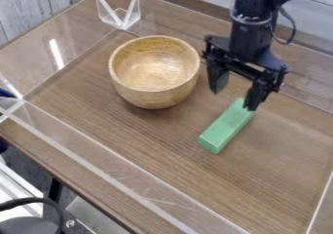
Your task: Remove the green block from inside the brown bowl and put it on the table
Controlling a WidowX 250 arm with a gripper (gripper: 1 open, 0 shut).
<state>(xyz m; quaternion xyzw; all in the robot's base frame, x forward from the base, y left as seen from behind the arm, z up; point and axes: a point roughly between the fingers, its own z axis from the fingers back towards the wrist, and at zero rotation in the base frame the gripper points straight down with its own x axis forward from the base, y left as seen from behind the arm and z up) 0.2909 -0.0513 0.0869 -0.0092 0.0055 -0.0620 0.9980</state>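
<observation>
Pincer [242,86] hangs above the table [117,145], pointing straight down, its two fingers spread wide with nothing between them. Just below it, the green block [225,128] lies flat on the wood, free of the fingers. To its left stands the brown bowl [155,69]. No writing is legible anywhere.
</observation>
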